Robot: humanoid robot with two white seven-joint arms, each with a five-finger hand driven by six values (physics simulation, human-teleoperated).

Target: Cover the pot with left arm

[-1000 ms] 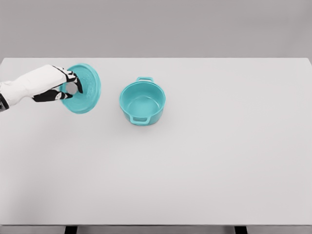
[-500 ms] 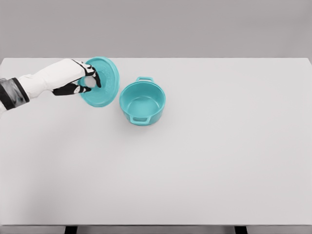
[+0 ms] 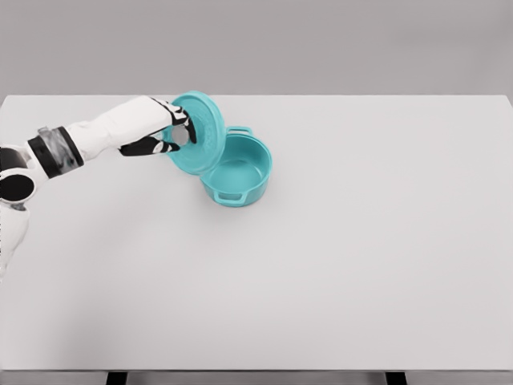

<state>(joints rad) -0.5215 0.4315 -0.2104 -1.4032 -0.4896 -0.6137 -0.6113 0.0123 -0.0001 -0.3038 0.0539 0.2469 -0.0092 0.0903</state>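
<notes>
A teal pot [image 3: 238,172] with two small handles stands open on the white table [image 3: 361,241], left of the middle. My left hand [image 3: 178,132] is shut on the knob of the matching teal lid [image 3: 204,136]. The lid is held tilted, almost on edge, in the air. It overlaps the pot's left rim in the head view and hides part of it. The left arm reaches in from the picture's left edge.
My left hand has carried the lid to the right, from well left of the pot to over its left rim. The pot has not moved.
</notes>
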